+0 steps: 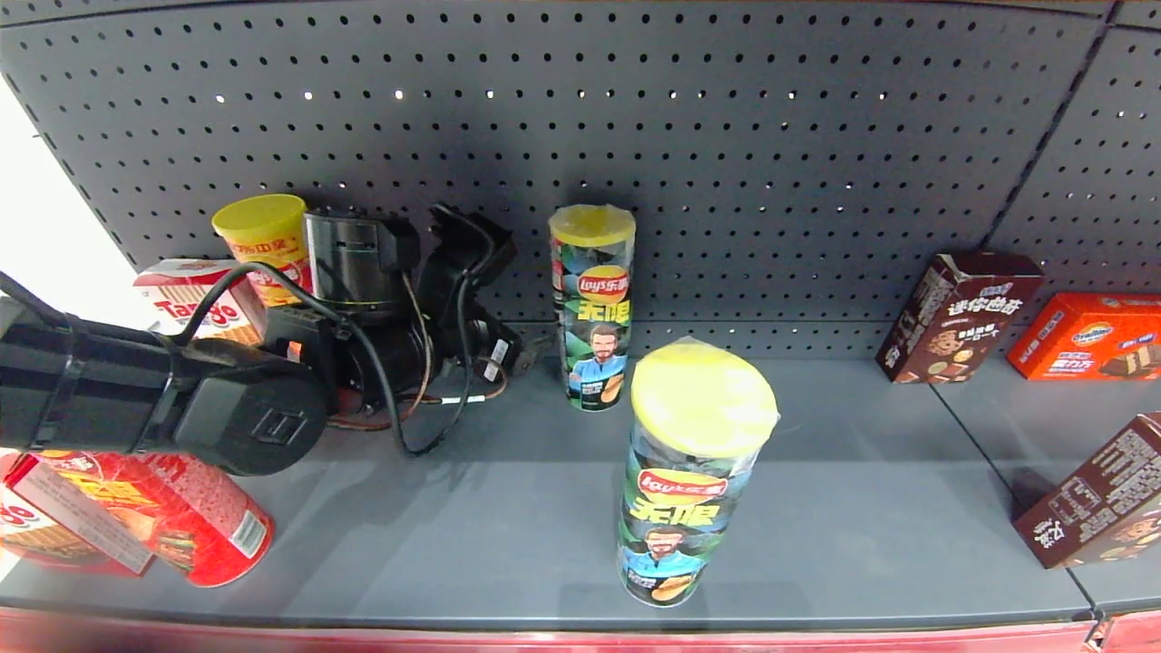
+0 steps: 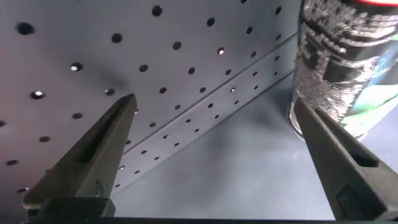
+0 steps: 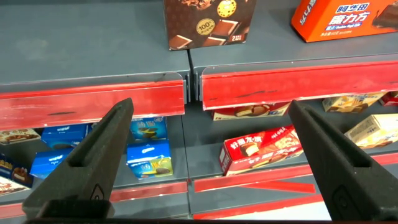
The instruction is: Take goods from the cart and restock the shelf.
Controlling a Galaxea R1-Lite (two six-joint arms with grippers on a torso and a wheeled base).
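The left gripper (image 2: 214,106) is standing spread and empty just beside the rear chip can (image 1: 592,308) on the shelf (image 1: 508,508), risking a toppling clip on any sideways swing, while the right wrist view is adding the right gripper (image 3: 210,104), likewise spread, facing lower-shelf boxes (image 3: 258,149) beyond the head camera's frame.

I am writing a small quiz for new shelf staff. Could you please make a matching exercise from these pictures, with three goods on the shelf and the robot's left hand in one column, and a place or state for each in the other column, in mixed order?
Column 1
1. red can
2. near chip can
3. orange box
4. left hand

Column 2
A. open, holding nothing
B. upright, front left
C. upright, near the front edge
D. at the back, far right

Pairs: 1-B, 2-C, 3-D, 4-A
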